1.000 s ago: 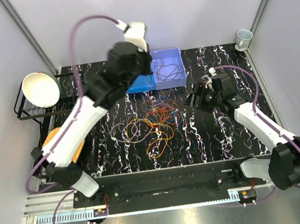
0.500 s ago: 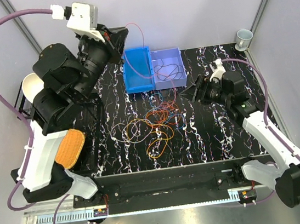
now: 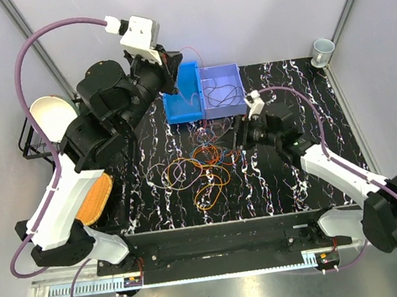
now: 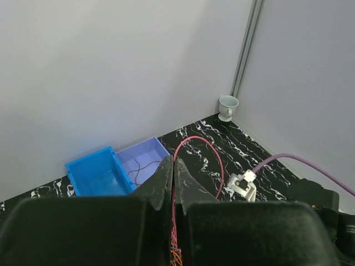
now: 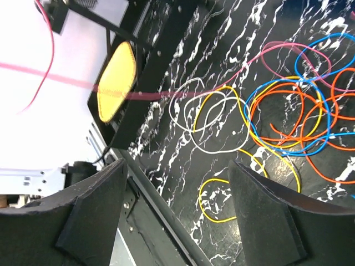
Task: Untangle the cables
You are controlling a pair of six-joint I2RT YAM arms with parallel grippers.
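- Near: cables (image 3: 208,163) heaped mid-surface (image 3: 263,191), mostly orange w/ blue, yellow and white loops interlocked. Bulk of the job looks undone.
- Right tool (image 3: 240,139) sits just beside the heap's right edge, jaws wide apart, nothing btwn them.
- Farther: lavender bin (image 3: 219,68) has one dark cable (image 3: 221,96) lying alone, so approx. one sorted. Blue bin (image 3: 180,101) touches its left side.
- Far, up high: left tool (image 4: 173,164) is clamped on a red cable (image 4: 194,137). Its lower end runs down into the heap, so it's prob. not free yet.

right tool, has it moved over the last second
Yes. The right tool has shifted left, away from the white cup in the corner and up to the cables.
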